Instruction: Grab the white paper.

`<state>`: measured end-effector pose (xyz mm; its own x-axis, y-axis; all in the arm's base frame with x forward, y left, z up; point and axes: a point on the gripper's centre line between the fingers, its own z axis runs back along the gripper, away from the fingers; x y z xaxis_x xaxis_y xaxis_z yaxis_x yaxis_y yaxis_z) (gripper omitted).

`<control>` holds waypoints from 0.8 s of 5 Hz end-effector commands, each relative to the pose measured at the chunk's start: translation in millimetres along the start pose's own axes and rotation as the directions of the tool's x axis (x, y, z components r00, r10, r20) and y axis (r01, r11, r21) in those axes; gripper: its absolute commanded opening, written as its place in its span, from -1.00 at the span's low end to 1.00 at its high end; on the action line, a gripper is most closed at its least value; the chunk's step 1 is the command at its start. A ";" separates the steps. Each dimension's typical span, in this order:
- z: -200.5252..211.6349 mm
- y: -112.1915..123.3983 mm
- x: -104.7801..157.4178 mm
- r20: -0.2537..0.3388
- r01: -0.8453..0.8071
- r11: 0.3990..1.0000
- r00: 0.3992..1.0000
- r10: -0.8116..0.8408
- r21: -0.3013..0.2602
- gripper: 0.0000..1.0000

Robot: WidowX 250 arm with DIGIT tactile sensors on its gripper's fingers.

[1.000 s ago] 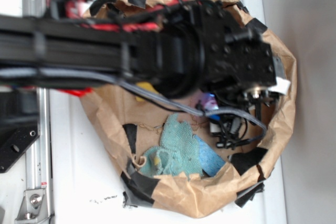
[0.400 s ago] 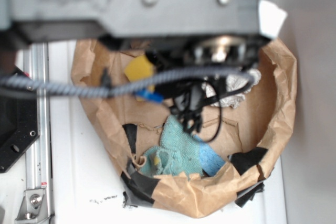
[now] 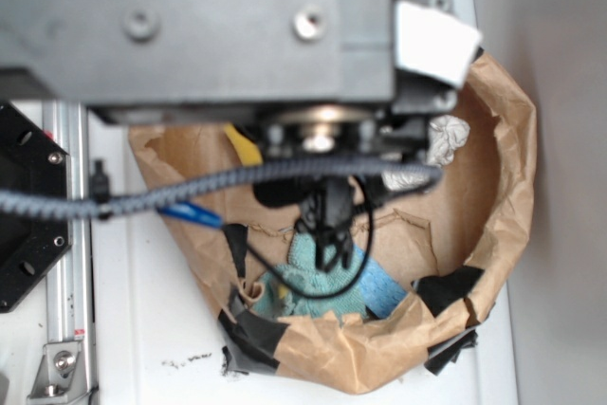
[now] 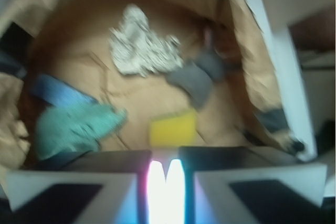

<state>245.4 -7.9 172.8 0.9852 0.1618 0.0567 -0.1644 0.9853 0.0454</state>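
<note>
Exterior view: the arm's grey housing [image 3: 199, 26] covers the far half of the paper bag [image 3: 503, 187]; only a corner of the white paper [image 3: 448, 138] shows at its right wall. Wrist view blurred throughout; gripper [image 4: 167, 182] cropped by bottom edge, jaw state indeterminate.

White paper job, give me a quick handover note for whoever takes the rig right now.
Tool: empty, raised over the bag; the blurred wrist view does not show whether it is open or shut.
White paper: lying on the floor of the brown paper bag, untouched. Grey fabric touches its edge; the yellow sponge lies between it and the tool; the teal cloth sits apart to one side.
Done: nothing grasped.
Left: move past the sponge, come down on the paper, close, lift.
</note>
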 end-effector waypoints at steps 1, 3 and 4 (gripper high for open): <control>-71.8 -29.1 47.5 0.215 0.060 0.998 0.975 -0.060 0.008 1.00; -113.0 -35.2 91.0 0.215 -0.008 0.999 0.977 0.000 0.037 1.00; -130.4 -33.2 99.5 0.199 -0.019 0.996 0.980 0.002 0.084 1.00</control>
<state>344.6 -9.2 30.1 0.9689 0.1484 0.1980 -0.1782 0.9737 0.1423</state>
